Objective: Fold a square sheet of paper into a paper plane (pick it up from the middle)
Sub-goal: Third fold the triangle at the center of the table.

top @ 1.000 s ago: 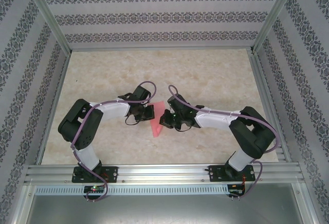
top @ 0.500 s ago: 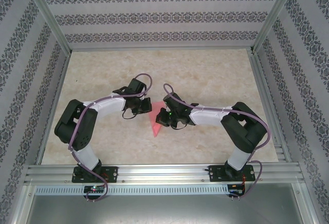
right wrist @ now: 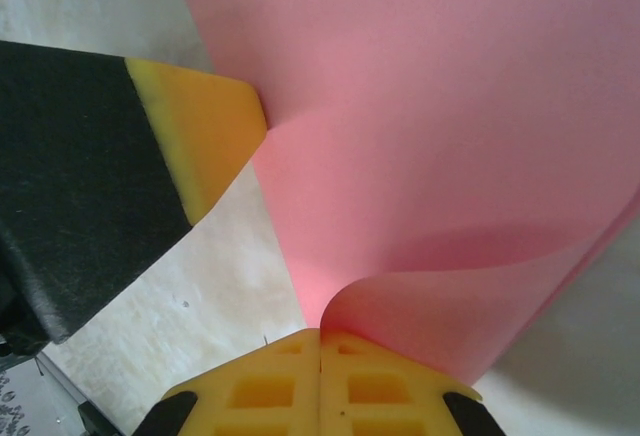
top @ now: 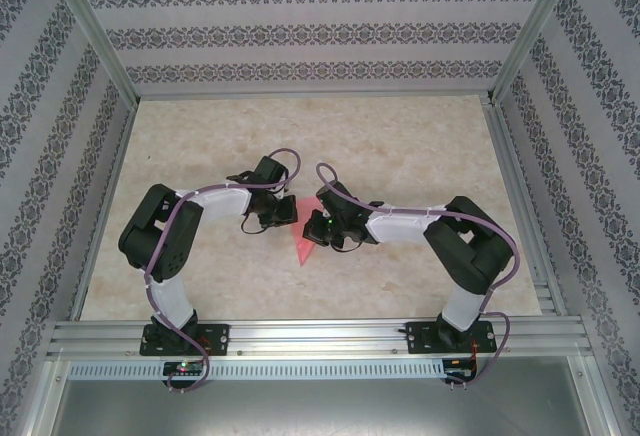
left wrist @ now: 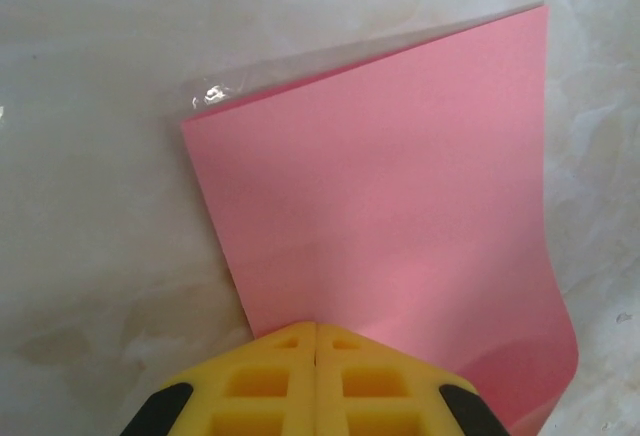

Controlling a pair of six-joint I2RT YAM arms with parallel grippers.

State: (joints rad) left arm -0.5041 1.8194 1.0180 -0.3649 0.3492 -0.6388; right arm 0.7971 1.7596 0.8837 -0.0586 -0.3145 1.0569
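Folding is being started, it seems. At the middle of the worktop [top: 400, 146], the square sheet of paper [left wrist: 400, 186] is being pressed down by the closed left gripper [left wrist: 316, 328] and pinched by the closed right gripper [right wrist: 320, 334]. Next, its edges must be lined up.

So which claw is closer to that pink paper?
Neither: both are on it. The left gripper presses down on the square sheet of paper near one edge, the right gripper pinches another, curled edge.

Salmon-pink square sheet of paper [left wrist: 400, 206]: thin, matt, smooth. Pale marble-look table top [left wrist: 90, 156]: smooth, slight gloss. Right gripper [right wrist: 320, 336] fingers [right wrist: 262, 393]: yellow matt plastic. Silver frame rail [top: 320, 334]: brushed metal.
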